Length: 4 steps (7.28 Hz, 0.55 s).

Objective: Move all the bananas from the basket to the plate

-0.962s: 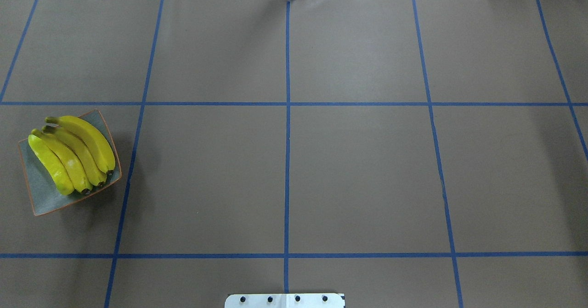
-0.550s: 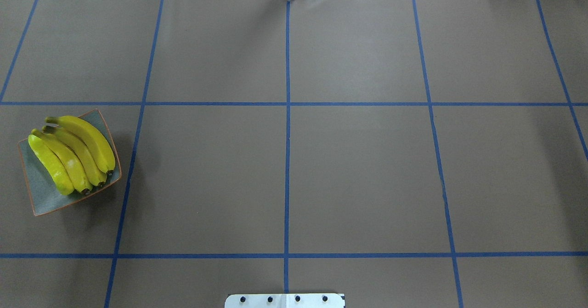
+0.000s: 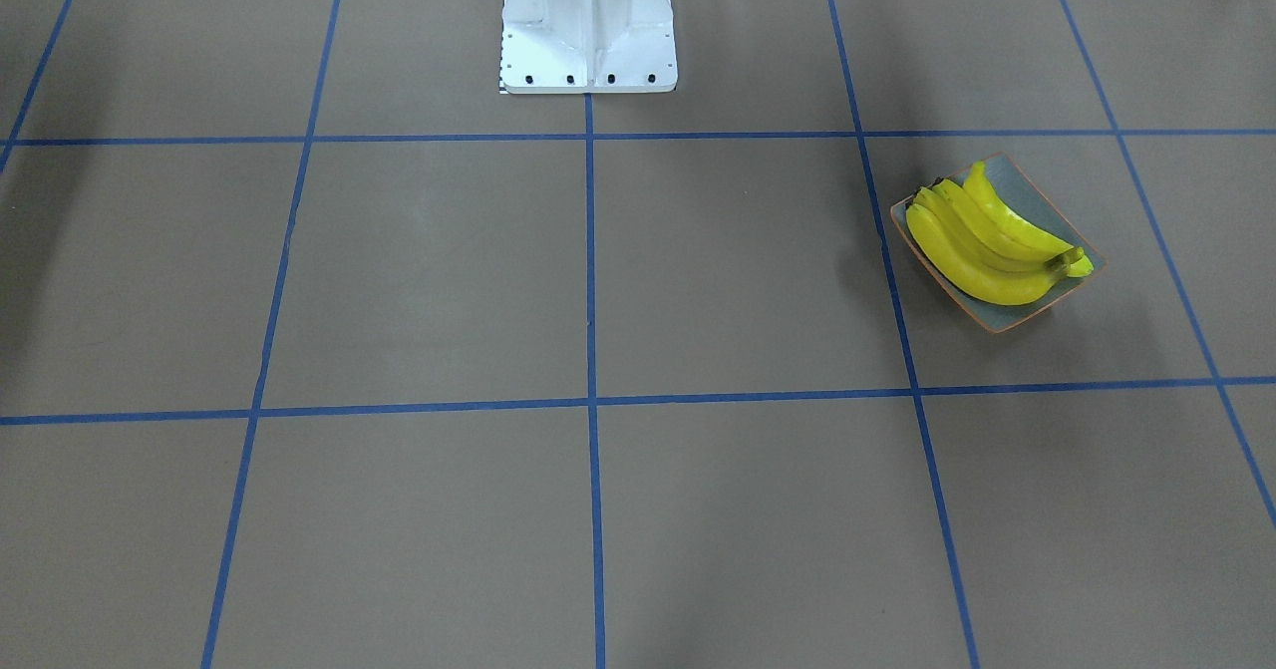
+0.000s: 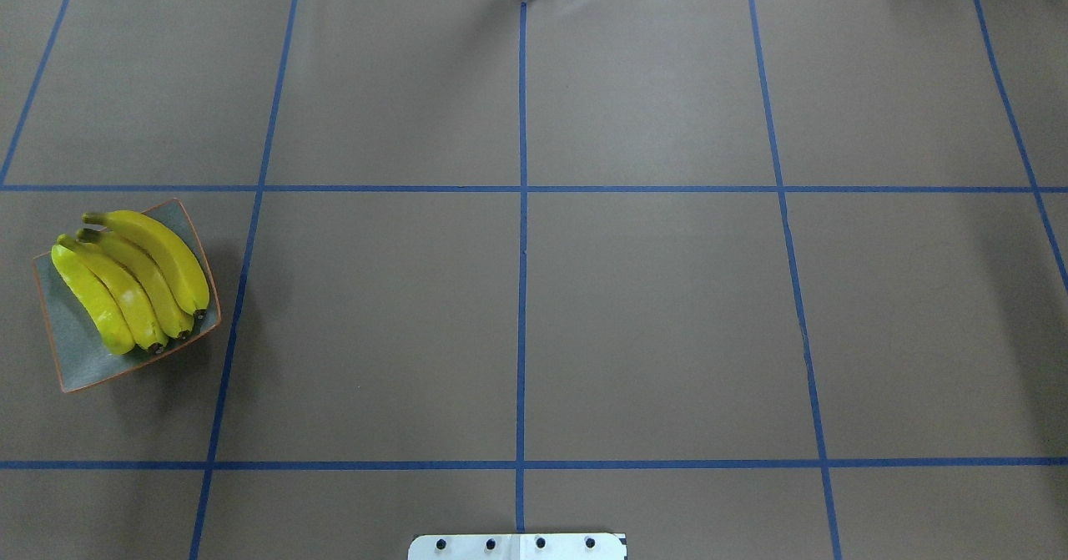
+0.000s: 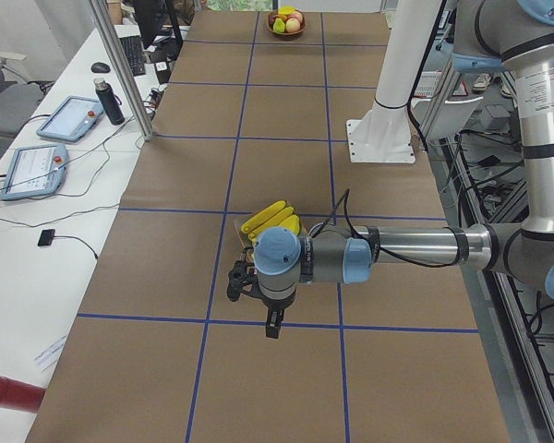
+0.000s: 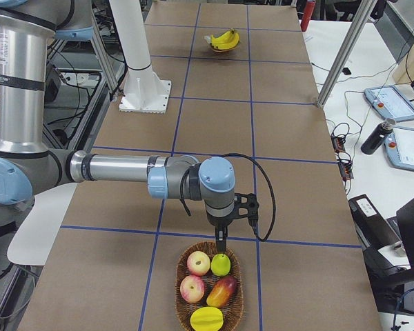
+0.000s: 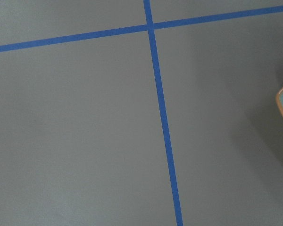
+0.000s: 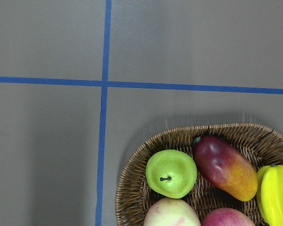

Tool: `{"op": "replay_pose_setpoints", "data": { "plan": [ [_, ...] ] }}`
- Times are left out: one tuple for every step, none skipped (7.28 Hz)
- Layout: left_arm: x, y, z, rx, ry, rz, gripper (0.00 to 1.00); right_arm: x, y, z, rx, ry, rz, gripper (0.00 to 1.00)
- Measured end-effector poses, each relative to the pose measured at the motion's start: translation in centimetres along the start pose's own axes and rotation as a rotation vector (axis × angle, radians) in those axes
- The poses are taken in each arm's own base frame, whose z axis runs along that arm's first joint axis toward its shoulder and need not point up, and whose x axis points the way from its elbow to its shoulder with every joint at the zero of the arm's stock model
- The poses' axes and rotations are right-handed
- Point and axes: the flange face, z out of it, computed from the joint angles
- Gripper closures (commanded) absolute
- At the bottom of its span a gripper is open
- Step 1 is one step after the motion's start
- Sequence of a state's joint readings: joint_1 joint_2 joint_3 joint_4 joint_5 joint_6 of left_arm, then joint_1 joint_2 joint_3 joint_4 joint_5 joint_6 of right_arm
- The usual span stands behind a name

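Observation:
Several yellow bananas [image 4: 133, 280] lie side by side on the blue-grey plate [image 4: 88, 360] with an orange rim, at the table's left side; the bananas [image 3: 982, 240] fill most of the plate [image 3: 1042, 205]. The wicker basket [image 6: 186, 303] stands at the table's right end and holds apples, a green pear, a mango and a yellow star fruit. My right gripper [image 6: 221, 249] hangs high above the basket's [image 8: 141, 155] rim. My left gripper [image 5: 273, 328] hovers beside the bananas [image 5: 270, 220]. Whether either gripper is open or shut, I cannot tell.
The white robot pedestal [image 3: 588, 31] stands at the table's middle edge. Blue tape lines grid the brown table cover. A side bench carries tablets [image 5: 69, 118] and a dark bottle [image 5: 111, 100], with aluminium posts [image 5: 120, 65] at the table's edge.

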State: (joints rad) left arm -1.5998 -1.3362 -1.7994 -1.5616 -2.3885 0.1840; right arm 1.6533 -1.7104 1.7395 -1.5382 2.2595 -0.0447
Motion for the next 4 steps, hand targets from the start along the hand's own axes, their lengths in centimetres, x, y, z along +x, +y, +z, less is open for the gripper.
{"op": "replay_pose_setpoints", "data": {
  "plan": [
    [0.0,0.0,0.0,0.0,0.0,0.0,0.0,-0.07,-0.04,0.02,0.0,0.0,-0.001,0.0],
    [-0.01,0.01,0.0,0.0,0.0,0.0,0.0,-0.19,-0.14,0.04,0.0,-0.002,-0.003,0.0],
    [-0.01,0.01,0.0,0.0,0.0,0.0,0.0,-0.35,-0.29,0.05,0.0,-0.002,-0.006,0.0],
    [0.0,0.0,-0.01,0.0,0.0,0.0,0.0,-0.51,-0.45,0.08,-0.001,-0.003,-0.009,0.0]
  ]
}}
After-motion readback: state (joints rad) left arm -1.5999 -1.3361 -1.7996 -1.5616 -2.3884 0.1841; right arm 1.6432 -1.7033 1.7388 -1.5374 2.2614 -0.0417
